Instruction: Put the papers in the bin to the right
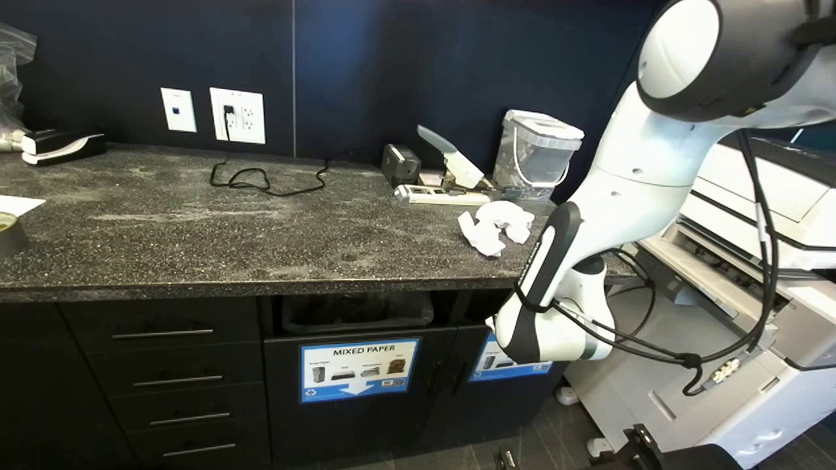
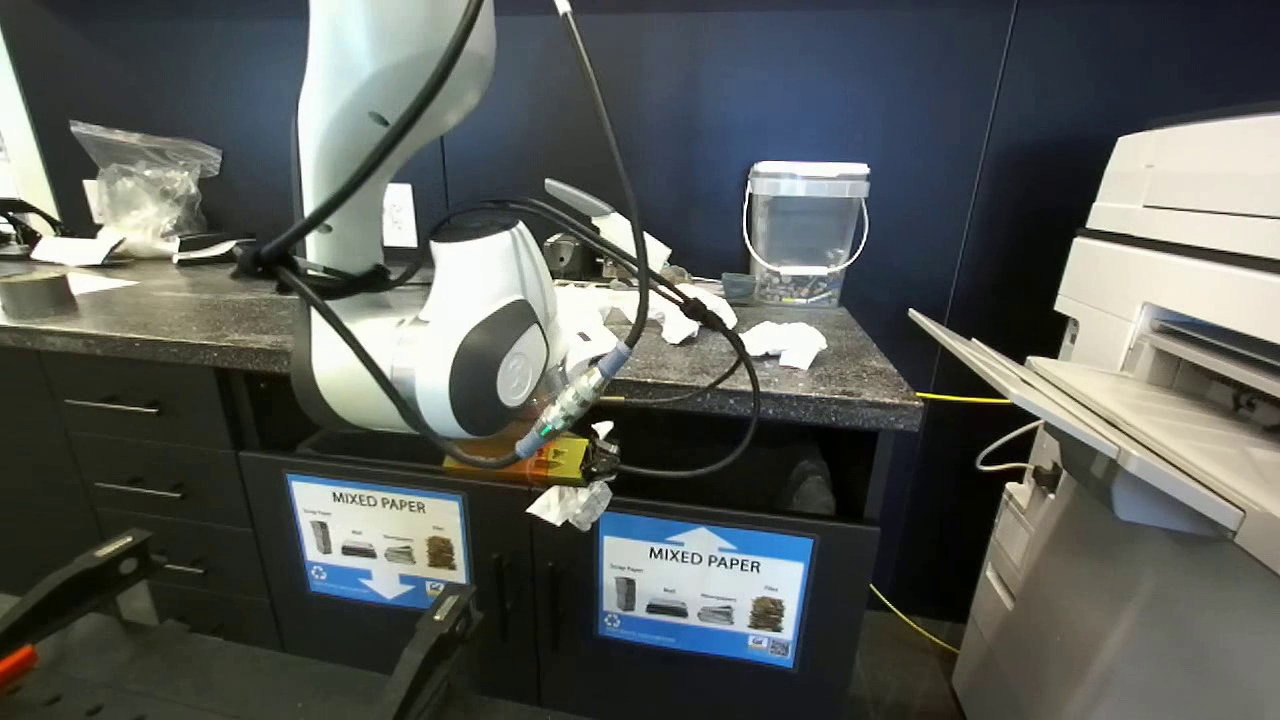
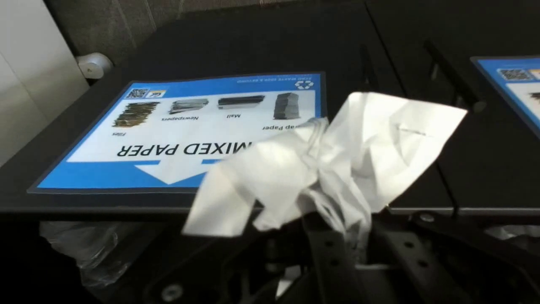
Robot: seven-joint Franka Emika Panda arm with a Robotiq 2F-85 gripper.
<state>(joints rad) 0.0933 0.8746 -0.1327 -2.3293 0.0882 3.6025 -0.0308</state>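
Near the bin (image 2: 840,580), crumpled paper (image 3: 333,169) caught in the gripper (image 3: 358,242)

Just by the slot (image 2: 690,435), the gripper has its fingers (image 3: 324,253) clenched around the crumpled paper, whose white folds spread out on both sides of the tips. In an exterior view the paper overlaps the top edge of the bin's front, just beside the upper left corner of the blue-and-white label (image 2: 705,585); whether it is above the slot or only in front of it, I cannot tell. From the wrist camera it covers part of that same label, which reads upside down. Clear plastic (image 3: 95,249) shows inside the slot.

Next to the bin is a twin compartment (image 1: 353,424), its own sign (image 1: 358,370) white at the top.

On the counter (image 1: 261,241) above, more paper wads (image 2: 785,342) lie loose: one near the right end, others closer to the large stapler (image 1: 462,171). Behind them, at the back, stands a clear bucket (image 2: 808,225) with a white lid. Farther left, a black cable (image 1: 281,194) runs down from an outlet (image 1: 238,117) and lies in curves. At the counter's left side are a roll of tape (image 1: 12,238) and a flat white sheet (image 1: 19,204), just beside each other. A printer (image 2: 1170,270) stands past the right end of the counter.
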